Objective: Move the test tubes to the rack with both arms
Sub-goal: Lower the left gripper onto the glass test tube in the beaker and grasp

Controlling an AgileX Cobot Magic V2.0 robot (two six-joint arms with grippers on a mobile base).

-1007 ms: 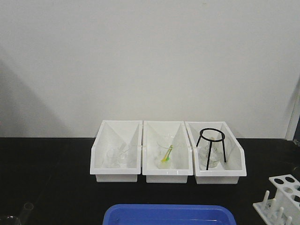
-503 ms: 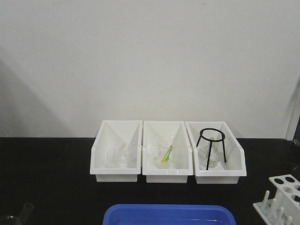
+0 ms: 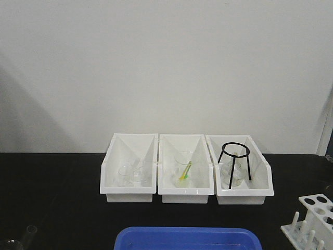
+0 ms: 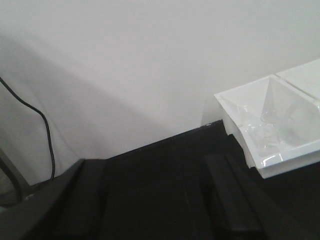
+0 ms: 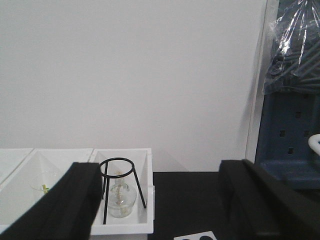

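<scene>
The left gripper (image 4: 152, 205) hangs over the black table (image 4: 165, 170), jaws spread wide, nothing held, with the left bin (image 4: 285, 162) just off to its right. Over to the right gripper (image 5: 160, 200): also gaping and empty, looking at the right bin (image 5: 125, 228) where a black tripod (image 5: 117, 182) stands. The rack (image 3: 312, 221) sits at the table's near right corner. One tube (image 3: 31, 229) shows at the near left corner, well apart from the rack.
</scene>
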